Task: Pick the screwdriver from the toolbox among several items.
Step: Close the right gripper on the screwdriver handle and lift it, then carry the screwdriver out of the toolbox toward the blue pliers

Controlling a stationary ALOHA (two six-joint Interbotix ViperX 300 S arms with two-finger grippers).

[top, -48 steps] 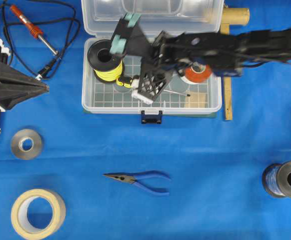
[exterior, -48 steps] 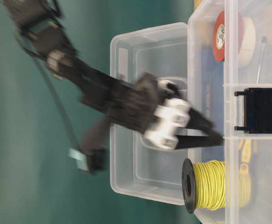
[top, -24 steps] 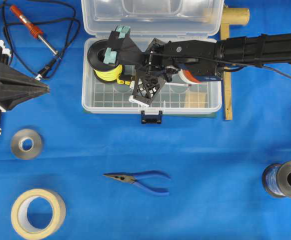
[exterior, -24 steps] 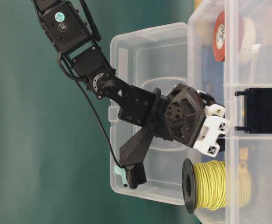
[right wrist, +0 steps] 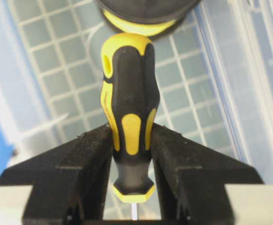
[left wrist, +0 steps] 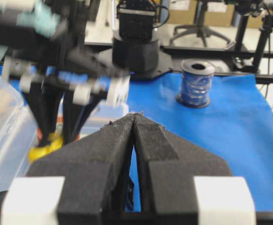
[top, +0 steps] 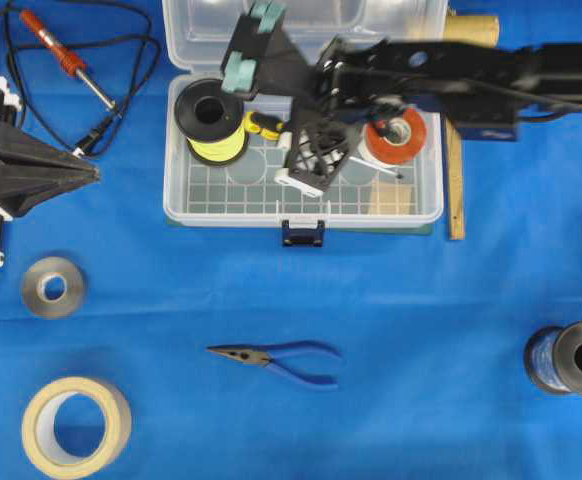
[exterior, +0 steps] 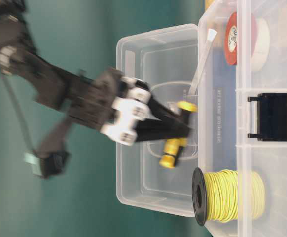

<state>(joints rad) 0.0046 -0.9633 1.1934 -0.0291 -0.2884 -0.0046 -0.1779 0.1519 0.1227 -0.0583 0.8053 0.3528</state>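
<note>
The screwdriver point(right wrist: 129, 108), with a chunky yellow-and-black handle, is clamped between the pads of my right gripper point(right wrist: 131, 136), which is shut on it. In the table-level view the screwdriver point(exterior: 172, 150) hangs in the air above the toolbox, its thin shaft slanting up and away. From overhead, the right gripper point(top: 279, 133) holds the handle point(top: 260, 123) over the clear toolbox point(top: 301, 216). Inside the box are a spool of yellow wire point(top: 211, 122), a red tape roll point(top: 397, 140) and a tan wooden block point(top: 393, 199). My left gripper point(left wrist: 134, 117) is shut and holds nothing, resting at the far left point(top: 91, 175).
A red soldering iron point(top: 61, 55) with a black cord lies at the back left. Blue-handled pliers point(top: 283, 358) lie in front of the box. A grey tape roll point(top: 53, 288), a masking tape roll point(top: 76, 428) and a blue wire spool point(top: 571, 360) sit nearby. A wooden mallet point(top: 456, 190) lies beside the box.
My right gripper dropped into the box, closed on the screwdriver's handle and has risen with it. The left arm has not moved.
</note>
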